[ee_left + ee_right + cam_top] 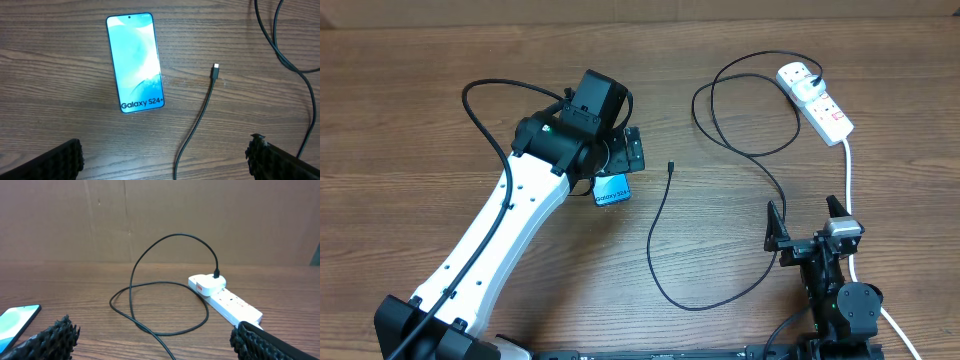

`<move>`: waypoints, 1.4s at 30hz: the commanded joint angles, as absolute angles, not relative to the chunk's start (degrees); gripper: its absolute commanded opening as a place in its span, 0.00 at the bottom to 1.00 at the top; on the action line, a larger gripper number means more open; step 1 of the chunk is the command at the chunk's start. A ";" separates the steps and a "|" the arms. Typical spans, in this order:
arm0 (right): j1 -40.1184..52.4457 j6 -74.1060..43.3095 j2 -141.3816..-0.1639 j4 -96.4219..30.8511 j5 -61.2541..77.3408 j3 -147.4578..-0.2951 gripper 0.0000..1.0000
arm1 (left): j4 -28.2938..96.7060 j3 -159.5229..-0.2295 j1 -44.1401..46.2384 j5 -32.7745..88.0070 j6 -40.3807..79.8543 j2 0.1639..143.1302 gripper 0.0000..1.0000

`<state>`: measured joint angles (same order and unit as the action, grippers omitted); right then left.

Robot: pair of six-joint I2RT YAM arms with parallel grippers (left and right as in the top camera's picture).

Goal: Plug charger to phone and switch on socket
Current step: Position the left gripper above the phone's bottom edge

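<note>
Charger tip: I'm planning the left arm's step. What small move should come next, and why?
Probably lower the open left fingers onto the charger just behind its tip and close. The tip lies loose beside the phone, not plugged in, and the fingers hold nothing.

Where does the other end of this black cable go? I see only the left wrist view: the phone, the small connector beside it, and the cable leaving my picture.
Observer: The charger ends in a white adapter seated on the socket, on the robot's far right side.
Operator: Is the right gripper busy?
Observer: No, the right gripper is open and holds nothing.
Operator: Does the cable run straight to the socket?
Observer: No, it makes a loose loop on the table in front of the socket.
</note>
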<state>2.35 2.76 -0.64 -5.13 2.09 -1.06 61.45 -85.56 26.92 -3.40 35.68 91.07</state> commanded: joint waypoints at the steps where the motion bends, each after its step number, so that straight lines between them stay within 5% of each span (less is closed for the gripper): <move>1: 2.28 2.37 -0.23 -4.82 1.54 -0.49 1.00 | 61.21 -86.83 27.03 -2.96 36.23 91.50 1.00; 42: 2.28 2.37 -0.23 -4.82 1.54 -0.49 1.00 | 60.29 -86.83 27.03 -3.40 36.23 91.50 1.00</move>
<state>2.33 2.74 -0.62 -5.17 2.07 -1.06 60.82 -85.56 26.92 -3.44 35.68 91.07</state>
